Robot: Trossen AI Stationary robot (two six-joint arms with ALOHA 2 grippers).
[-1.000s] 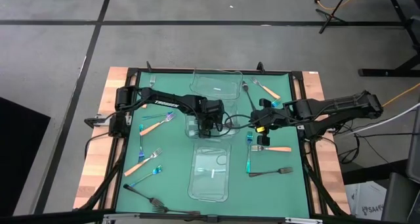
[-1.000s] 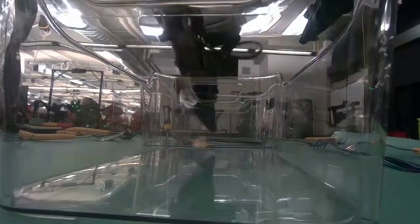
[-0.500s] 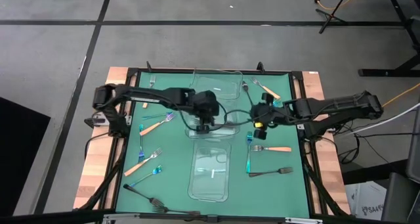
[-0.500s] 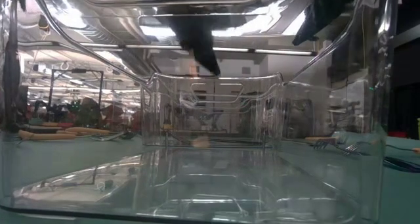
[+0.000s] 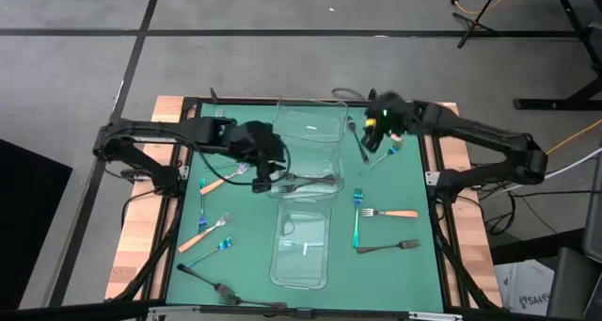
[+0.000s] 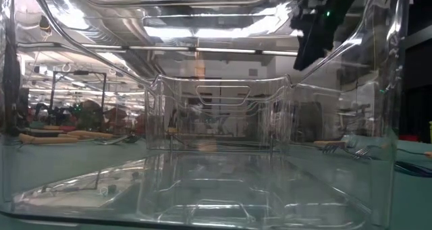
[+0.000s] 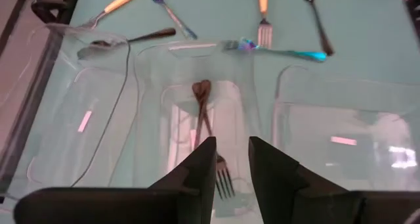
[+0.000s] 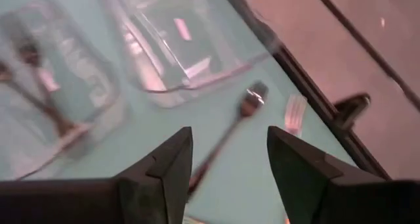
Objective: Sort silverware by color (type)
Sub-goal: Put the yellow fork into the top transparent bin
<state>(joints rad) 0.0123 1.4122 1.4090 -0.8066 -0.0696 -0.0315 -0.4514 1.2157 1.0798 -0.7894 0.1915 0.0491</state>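
Lying on a green worktop (image 5: 249,236): three clear containers (image 5: 311,121) in a row, dark forks (image 7: 209,129) in the middle one, about a dozen forks (image 5: 388,212) scattered around. Left pincer (image 5: 261,175) beside the middle container — fingers narrowly apart, empty. Right pincer (image 5: 376,123) half open, swung from mid-worktop to the far edge.

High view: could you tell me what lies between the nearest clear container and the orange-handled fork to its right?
A blue-teal fork lies there, between the nearest clear container and the orange-handled fork. The high view shows this plainly.
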